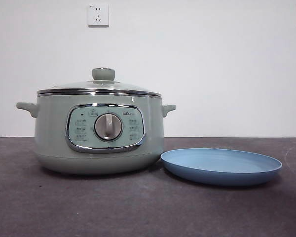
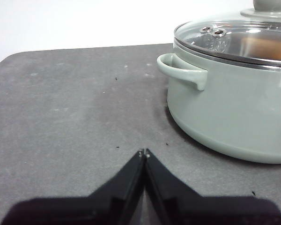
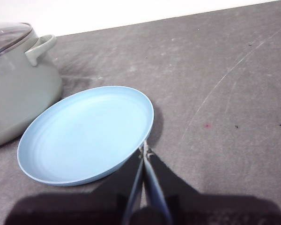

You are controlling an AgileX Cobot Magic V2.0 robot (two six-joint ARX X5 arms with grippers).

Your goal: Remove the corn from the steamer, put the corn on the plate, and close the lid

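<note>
Steamer: the pale sage-green electric steamer (image 1: 98, 133) stands upright on the dark grey counter (image 1: 138, 207), left of centre in the front view, its chrome-framed control panel (image 1: 105, 127) and silver dial (image 1: 108, 127) facing the camera, one handle out to each side.
Lid: the glass lid (image 1: 99, 86) with chrome rim sits level on the steamer, closed, its pale green knob (image 1: 103, 74) pointing straight up.
Corn: in the left wrist view an orange-yellow shape (image 2: 264, 48) shows blurred through the lid glass, inside the steamer; it looks as if it lies on its side with its long axis roughly level, but which end is the tip cannot be told.
Plate: the light-blue plate (image 1: 222, 167) lies flat on the counter just beside the steamer on its right in the front view, its rim very near the steamer's base; whether they touch cannot be told.
Left gripper: the left gripper (image 2: 144, 152) hangs above bare counter beside the steamer's handle (image 2: 180, 70), apart from it, jaws clenched tip to tip and holding nothing.
Right gripper: the right gripper (image 3: 144, 149) hangs at the plate's near rim (image 3: 147, 126), jaws pressed together, holding nothing.
Wall: a white wall with a socket (image 1: 98, 15) stands behind.
</note>
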